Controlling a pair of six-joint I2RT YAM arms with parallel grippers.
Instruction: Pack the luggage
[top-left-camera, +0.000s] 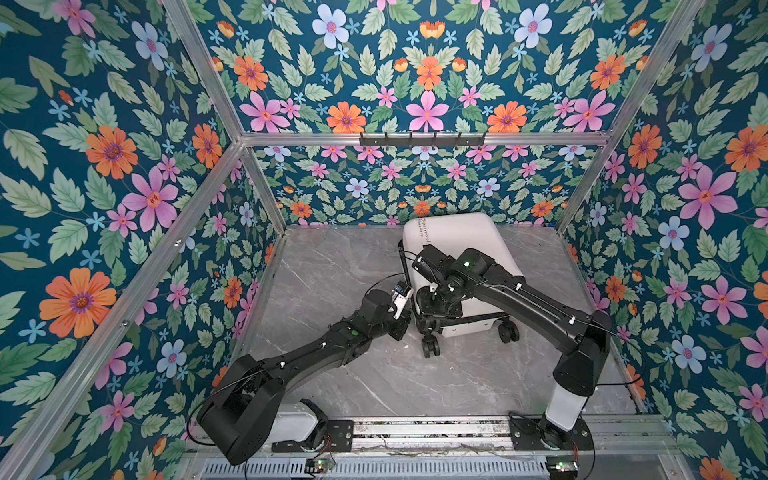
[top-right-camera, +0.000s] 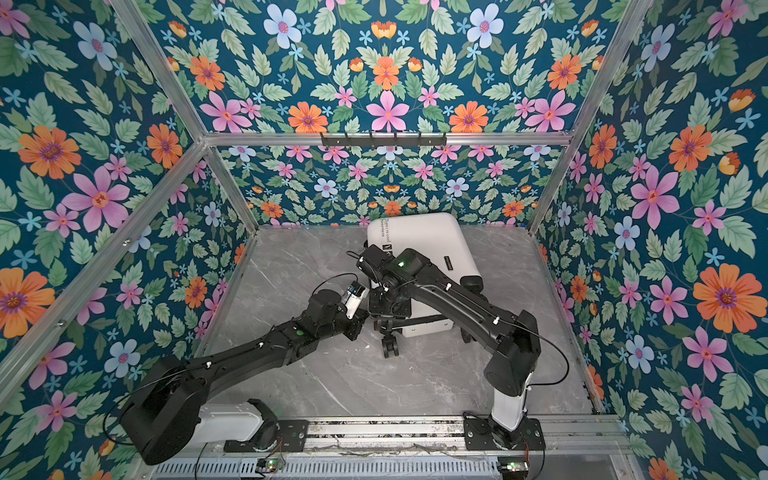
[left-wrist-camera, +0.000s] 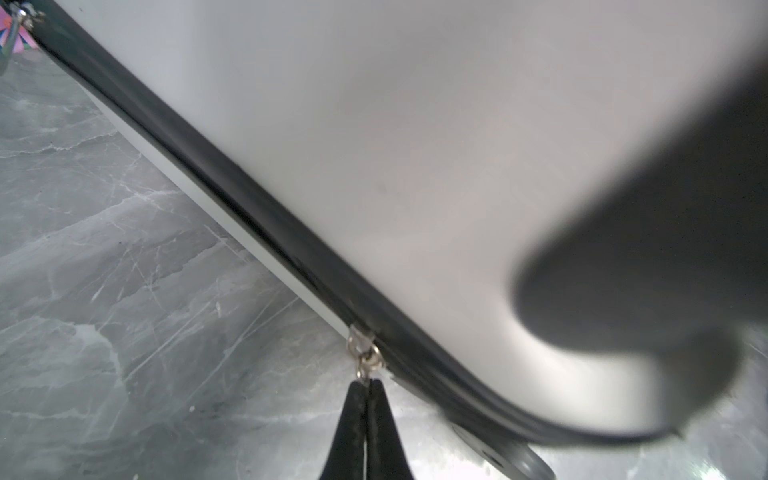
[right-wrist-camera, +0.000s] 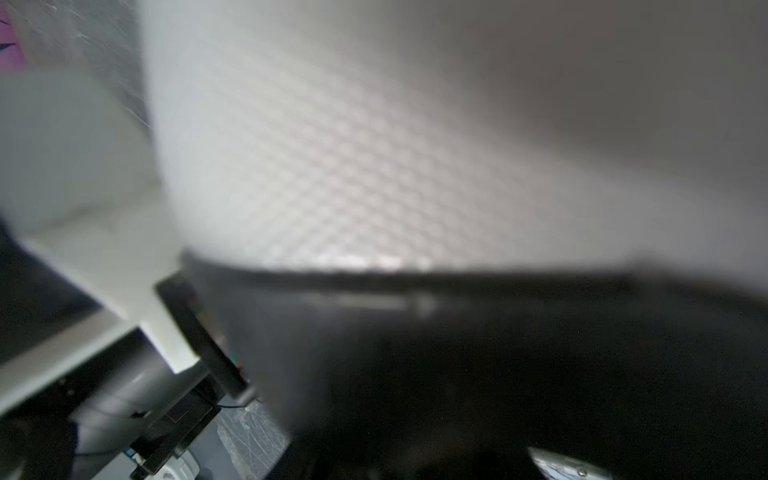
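A small white luggage (top-left-camera: 457, 245) lies flat and closed on the grey marble bench (top-left-camera: 332, 374), its top against the far edge and its wheels toward the near edge. The right gripper (top-left-camera: 436, 307) hangs over its near left corner, fingers hidden, so I cannot tell whether they are apart. The left gripper (left-wrist-camera: 365, 388) has its fingers pinched together on the zipper pull (left-wrist-camera: 365, 359). From there the black zipper band (left-wrist-camera: 249, 224) runs straight away along the case's left side toward the far edge, which is likely the line to pull along.
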